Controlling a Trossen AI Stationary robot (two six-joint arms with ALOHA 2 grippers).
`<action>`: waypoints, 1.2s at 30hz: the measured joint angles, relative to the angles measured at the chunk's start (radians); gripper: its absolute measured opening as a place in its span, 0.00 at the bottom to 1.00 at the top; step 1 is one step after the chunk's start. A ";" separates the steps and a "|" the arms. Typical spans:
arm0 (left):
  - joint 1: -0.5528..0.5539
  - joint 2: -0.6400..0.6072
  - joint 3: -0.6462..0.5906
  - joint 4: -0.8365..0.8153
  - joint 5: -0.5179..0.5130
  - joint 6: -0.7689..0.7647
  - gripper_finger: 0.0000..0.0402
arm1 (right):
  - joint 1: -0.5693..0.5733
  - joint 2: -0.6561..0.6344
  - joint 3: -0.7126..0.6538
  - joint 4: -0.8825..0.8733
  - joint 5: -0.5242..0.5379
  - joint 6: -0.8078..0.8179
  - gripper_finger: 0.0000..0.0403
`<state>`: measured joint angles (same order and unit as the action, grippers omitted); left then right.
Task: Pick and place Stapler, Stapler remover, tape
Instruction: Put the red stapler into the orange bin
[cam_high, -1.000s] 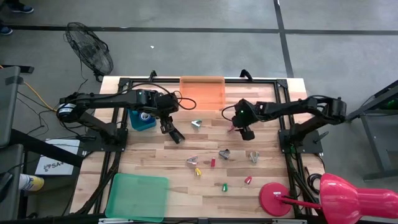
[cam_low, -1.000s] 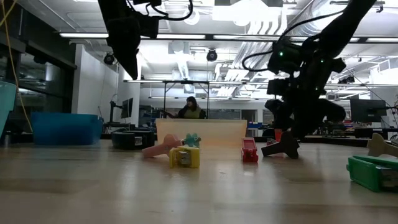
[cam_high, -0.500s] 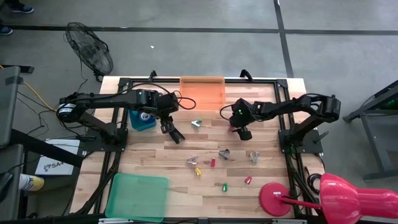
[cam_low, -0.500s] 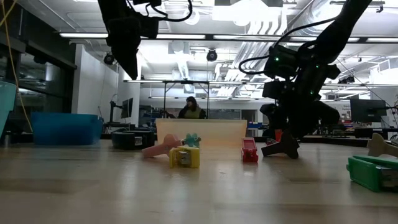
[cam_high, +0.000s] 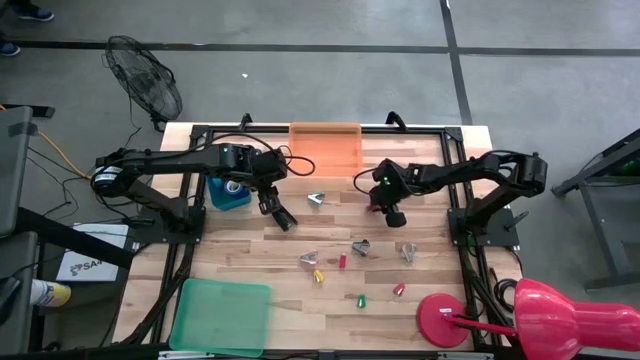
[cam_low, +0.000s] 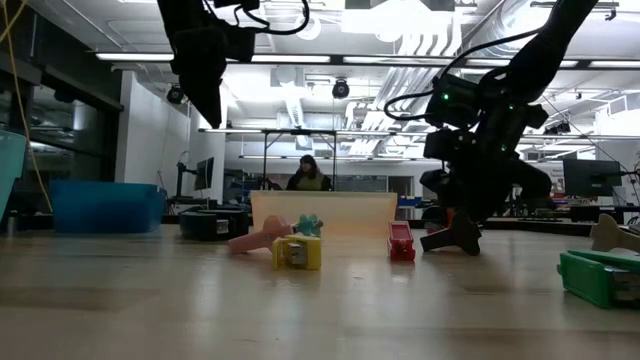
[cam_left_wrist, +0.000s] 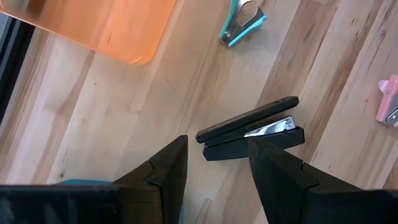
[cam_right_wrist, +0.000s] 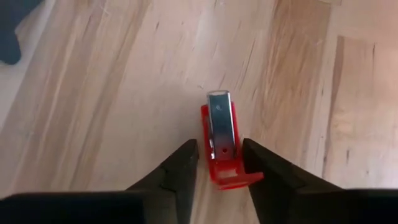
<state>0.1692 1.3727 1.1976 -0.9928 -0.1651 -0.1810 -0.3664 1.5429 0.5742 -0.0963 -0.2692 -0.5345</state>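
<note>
The black stapler (cam_high: 283, 218) lies flat on the wood just beyond my left gripper (cam_high: 270, 204). In the left wrist view the stapler (cam_left_wrist: 250, 127) is ahead of the open fingers (cam_left_wrist: 217, 146), which hang well above the table (cam_low: 212, 108). My right gripper (cam_high: 387, 211) is open and low over a small red stapler (cam_right_wrist: 219, 121), one finger on each side of it (cam_right_wrist: 219, 149). A teal staple remover (cam_high: 316, 199) lies near the orange bin. A tape roll shows in the blue bin.
An orange bin (cam_high: 325, 146) stands at the far edge, a blue bin (cam_high: 228, 193) under the left arm, and a green tray (cam_high: 222, 316) at the near left. Several small coloured pieces (cam_high: 341, 261) lie mid-table. A red lamp base (cam_high: 443, 320) stands at the near right.
My right gripper has moved a little, over the small red stapler. The left arm has kept still.
</note>
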 joint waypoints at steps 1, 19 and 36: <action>0.000 0.000 0.000 0.000 -0.001 0.000 0.41 | 0.000 0.000 0.000 0.000 -0.002 0.017 0.27; 0.000 0.000 0.000 0.003 -0.002 0.000 0.41 | 0.003 -0.094 -0.001 0.288 -0.026 0.583 0.17; 0.000 0.000 0.000 0.022 -0.004 0.000 0.41 | -0.047 -0.020 0.170 0.365 0.168 0.601 0.16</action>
<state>0.1696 1.3727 1.1973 -0.9706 -0.1688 -0.1806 -0.4136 1.5227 0.7438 0.2687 -0.1015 0.0667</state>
